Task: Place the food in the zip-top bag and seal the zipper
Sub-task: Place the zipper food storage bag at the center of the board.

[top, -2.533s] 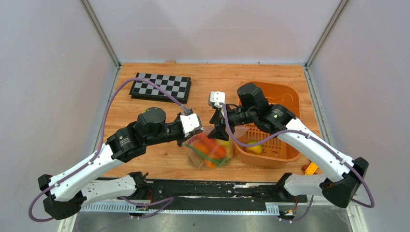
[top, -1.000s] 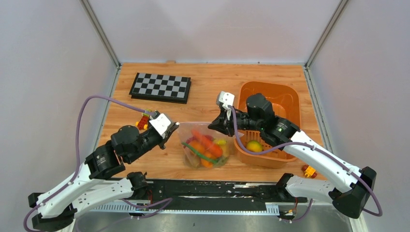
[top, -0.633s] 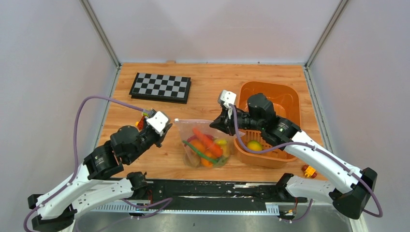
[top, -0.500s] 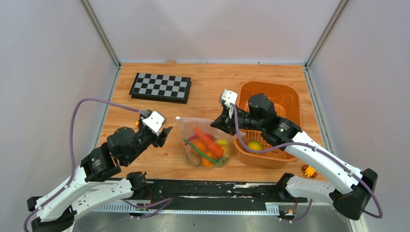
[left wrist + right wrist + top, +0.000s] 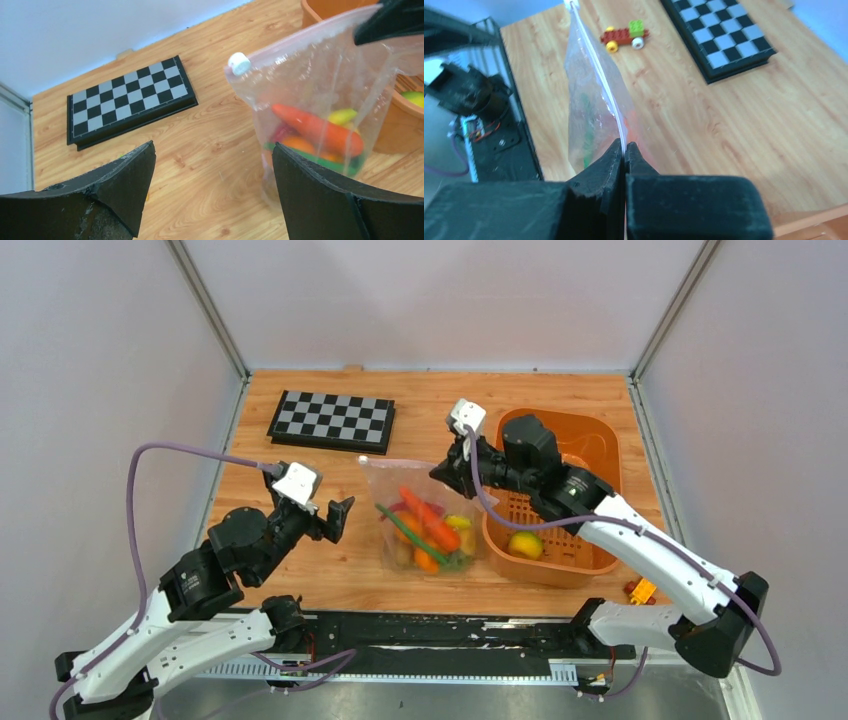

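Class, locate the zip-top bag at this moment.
In the top view, the zip-top bag stands mid-table, just left of the orange basket, its top corner pinched by the right gripper.

The zip-top bag [image 5: 320, 85] is made of clear plastic, and its zipper [image 5: 300, 37] is coloured pink. Orange, yellow, red and green food [image 5: 320, 132] is seen inside. The basket [image 5: 545, 570] is coloured orange. The board [image 5: 333, 421] is checked black and white. The surface [image 5: 450, 400] is streaked pale brown.
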You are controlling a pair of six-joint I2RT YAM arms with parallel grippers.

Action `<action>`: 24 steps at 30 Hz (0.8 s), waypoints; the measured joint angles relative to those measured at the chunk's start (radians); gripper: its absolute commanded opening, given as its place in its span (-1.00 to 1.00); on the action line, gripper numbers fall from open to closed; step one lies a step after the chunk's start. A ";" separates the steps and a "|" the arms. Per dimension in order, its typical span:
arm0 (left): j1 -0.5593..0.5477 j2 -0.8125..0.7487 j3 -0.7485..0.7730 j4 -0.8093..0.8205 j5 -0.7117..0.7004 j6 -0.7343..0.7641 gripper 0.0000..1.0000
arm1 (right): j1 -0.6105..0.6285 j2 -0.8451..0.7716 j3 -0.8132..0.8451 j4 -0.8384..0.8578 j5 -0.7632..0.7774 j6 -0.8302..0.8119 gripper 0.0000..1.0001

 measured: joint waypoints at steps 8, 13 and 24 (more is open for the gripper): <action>0.000 -0.033 -0.016 0.021 -0.095 -0.060 0.98 | 0.000 0.116 0.240 -0.047 0.120 -0.056 -0.99; 0.000 -0.116 -0.038 0.034 -0.148 -0.084 1.00 | 0.033 0.121 0.222 -0.035 0.126 -0.112 -0.88; 0.000 -0.142 -0.037 0.031 -0.225 -0.103 1.00 | 0.389 0.241 -0.109 -0.002 0.240 -0.128 -0.62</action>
